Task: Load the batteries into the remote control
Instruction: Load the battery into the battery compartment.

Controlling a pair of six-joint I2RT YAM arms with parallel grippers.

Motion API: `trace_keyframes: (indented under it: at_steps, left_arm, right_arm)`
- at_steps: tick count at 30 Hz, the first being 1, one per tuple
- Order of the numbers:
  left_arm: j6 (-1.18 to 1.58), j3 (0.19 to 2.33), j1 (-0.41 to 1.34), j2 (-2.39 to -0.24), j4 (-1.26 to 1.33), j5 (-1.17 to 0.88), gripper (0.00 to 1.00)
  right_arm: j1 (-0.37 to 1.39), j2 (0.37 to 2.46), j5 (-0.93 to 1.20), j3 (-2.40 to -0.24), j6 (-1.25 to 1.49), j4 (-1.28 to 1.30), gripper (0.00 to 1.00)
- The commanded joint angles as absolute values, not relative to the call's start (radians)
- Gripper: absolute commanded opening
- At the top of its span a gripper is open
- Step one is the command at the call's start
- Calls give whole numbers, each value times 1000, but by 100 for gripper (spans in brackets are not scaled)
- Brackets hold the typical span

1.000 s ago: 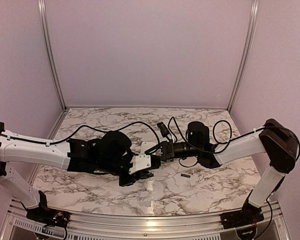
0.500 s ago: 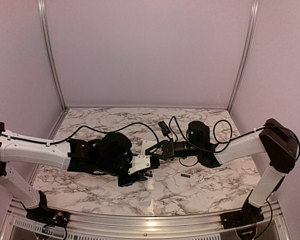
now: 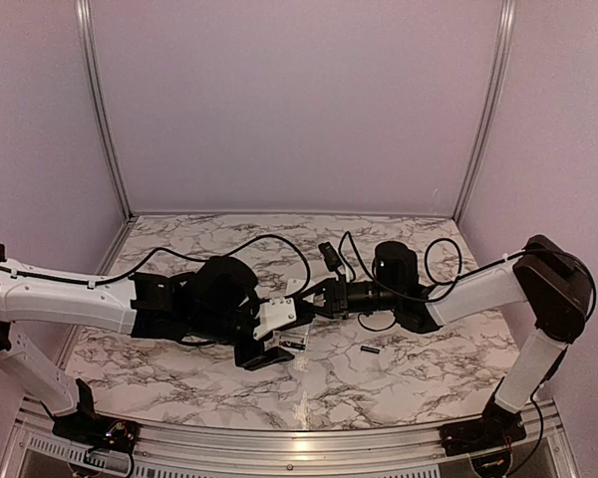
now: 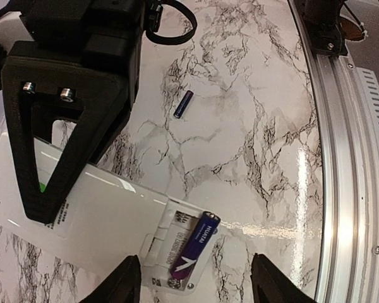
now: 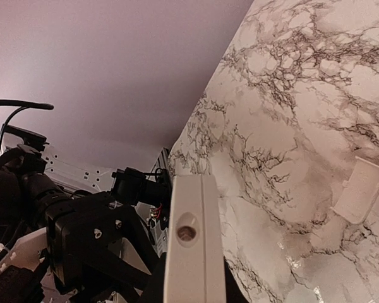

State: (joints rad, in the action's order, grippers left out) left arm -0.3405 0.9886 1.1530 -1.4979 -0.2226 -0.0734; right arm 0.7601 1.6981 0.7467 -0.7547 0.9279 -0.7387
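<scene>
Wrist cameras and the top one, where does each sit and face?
Top external: above, behind the bases, looking down at the table; both arms show.
Left wrist: looks down past the open left gripper at the remote control.
Right wrist: along the remote control's end, toward the left arm.
Shared: the loose battery, in top external and left wrist.

One battery (image 4: 194, 247) in the remote control (image 4: 104, 211), second battery (image 4: 183, 104) on table (image 4: 259, 139).

One white remote control (image 4: 88, 214), one seated battery (image 4: 192, 249) in its compartment, one loose battery (image 4: 183, 104) on the marble surface (image 4: 259, 145), two batteries in all, one separate white cover plate (image 5: 359, 189), two arms, left arm (image 3: 70, 299), right arm (image 3: 478, 291), two claws, left claw (image 4: 194, 281), right claw (image 3: 314, 301).
</scene>
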Motion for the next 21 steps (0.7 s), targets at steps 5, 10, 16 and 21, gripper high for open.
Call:
trace_keyframes:
  at_steps: [5, 10, 16, 21]
  left_arm:
    - [-181, 953, 1075, -1380, -102, -115, 70]
    - [132, 860, 969, -1279, 19, -138, 99]
    - [354, 815, 941, -1315, 43, -214, 99]
    - [506, 724, 939, -1375, 270, -371, 99]
  right_arm:
    - [750, 1709, 748, -746, 946, -741, 0]
    - [734, 1685, 734, -725, 953, -772, 0]
    - [718, 1671, 726, -735, 942, -752, 0]
    - [712, 1671, 714, -748, 946, -745, 0]
